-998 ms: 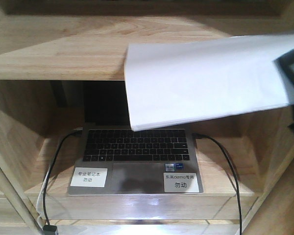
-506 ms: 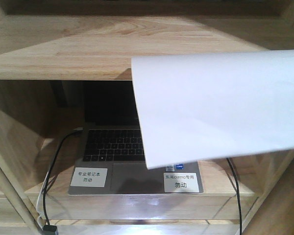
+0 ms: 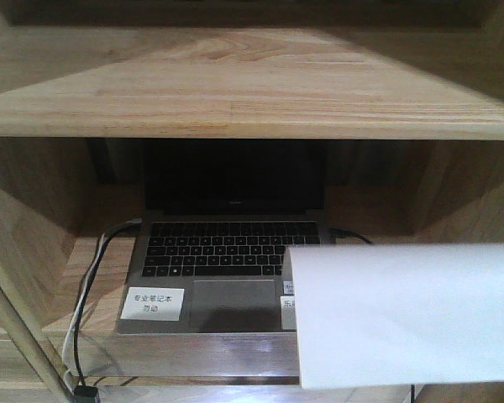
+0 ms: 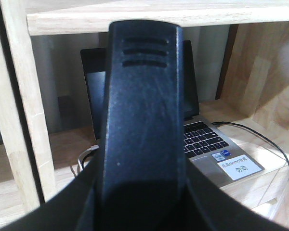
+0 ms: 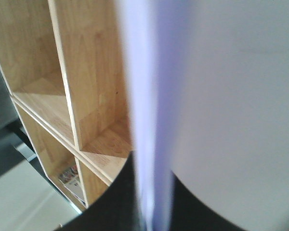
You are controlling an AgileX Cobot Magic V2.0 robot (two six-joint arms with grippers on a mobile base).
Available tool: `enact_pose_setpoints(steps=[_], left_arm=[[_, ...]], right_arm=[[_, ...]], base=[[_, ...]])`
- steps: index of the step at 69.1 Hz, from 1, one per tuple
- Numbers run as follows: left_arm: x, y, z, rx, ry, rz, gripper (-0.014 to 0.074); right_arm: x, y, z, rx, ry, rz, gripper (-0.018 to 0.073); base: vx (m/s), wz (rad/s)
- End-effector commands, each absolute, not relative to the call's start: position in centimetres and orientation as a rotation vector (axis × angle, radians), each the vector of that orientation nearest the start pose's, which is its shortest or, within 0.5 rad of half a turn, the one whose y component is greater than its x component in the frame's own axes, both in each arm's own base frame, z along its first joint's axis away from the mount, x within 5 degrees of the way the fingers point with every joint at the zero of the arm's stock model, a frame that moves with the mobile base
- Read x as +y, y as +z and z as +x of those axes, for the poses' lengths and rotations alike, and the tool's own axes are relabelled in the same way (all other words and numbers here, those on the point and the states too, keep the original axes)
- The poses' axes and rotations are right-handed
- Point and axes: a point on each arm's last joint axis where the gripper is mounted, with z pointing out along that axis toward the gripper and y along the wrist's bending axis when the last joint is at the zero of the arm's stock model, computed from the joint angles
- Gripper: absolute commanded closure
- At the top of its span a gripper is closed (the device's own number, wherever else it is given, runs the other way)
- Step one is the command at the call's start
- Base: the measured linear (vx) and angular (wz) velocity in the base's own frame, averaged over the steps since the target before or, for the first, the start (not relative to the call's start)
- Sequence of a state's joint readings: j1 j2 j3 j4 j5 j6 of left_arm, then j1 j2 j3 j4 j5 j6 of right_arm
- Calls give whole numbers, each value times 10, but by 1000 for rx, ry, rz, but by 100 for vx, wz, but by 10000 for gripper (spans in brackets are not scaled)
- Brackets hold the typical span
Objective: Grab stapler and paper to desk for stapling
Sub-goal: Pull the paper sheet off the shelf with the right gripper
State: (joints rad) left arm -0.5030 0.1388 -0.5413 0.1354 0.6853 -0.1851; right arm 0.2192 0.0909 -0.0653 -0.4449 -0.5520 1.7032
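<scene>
Roughly halfway, by my reading: both things are off the shelves and in hand, and neither one lies on the tabletop yet.

The paper [image 3: 403,315] hangs in the air at about 4 o'clock in the front view, a broad white sheet running off the right edge and covering the near right corner of the laptop [image 3: 223,252]. It touches no surface there. In the right wrist view the same sheets show nearly edge-on, rising from 6 o'clock toward 12, with the right tool [image 5: 151,214] pressed together on their lower edge, dark on both sides of the white.

The stapler [image 4: 142,106] fills the middle of the left wrist view, a black body standing from 6 o'clock up to 12, with three short grooves near its top end. The left tool [image 4: 142,219] seems clamped on its lower end, though the fingers themselves are hidden behind that body, so this is a judgement more than a sighting.

Behind both arms stands the shelving unit [image 3: 34,252], with a wide board [image 3: 235,92] at 12 o'clock above the laptop's compartment.

What remains, as I judge it: carry both to the tabletop, lay the sheets flat, set the stapler down beside or over a corner, and release.
</scene>
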Motion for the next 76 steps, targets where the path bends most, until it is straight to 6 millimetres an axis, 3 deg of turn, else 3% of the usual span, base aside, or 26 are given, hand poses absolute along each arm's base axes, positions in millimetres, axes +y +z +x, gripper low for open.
enact_pose_setpoints(steps=[1, 14, 76], left_arm=[[-7, 339, 26, 1621, -381, 299, 603], [-7, 339, 26, 1621, -381, 299, 603], [-7, 339, 26, 1621, -381, 299, 603]], right_arm=[[29, 276, 35, 1018, 1542, 371, 564], [25, 263, 33, 1006, 1557, 428, 564], [26, 266, 30, 969, 1573, 383, 564]], base=[[0, 0], [0, 0], [0, 0]])
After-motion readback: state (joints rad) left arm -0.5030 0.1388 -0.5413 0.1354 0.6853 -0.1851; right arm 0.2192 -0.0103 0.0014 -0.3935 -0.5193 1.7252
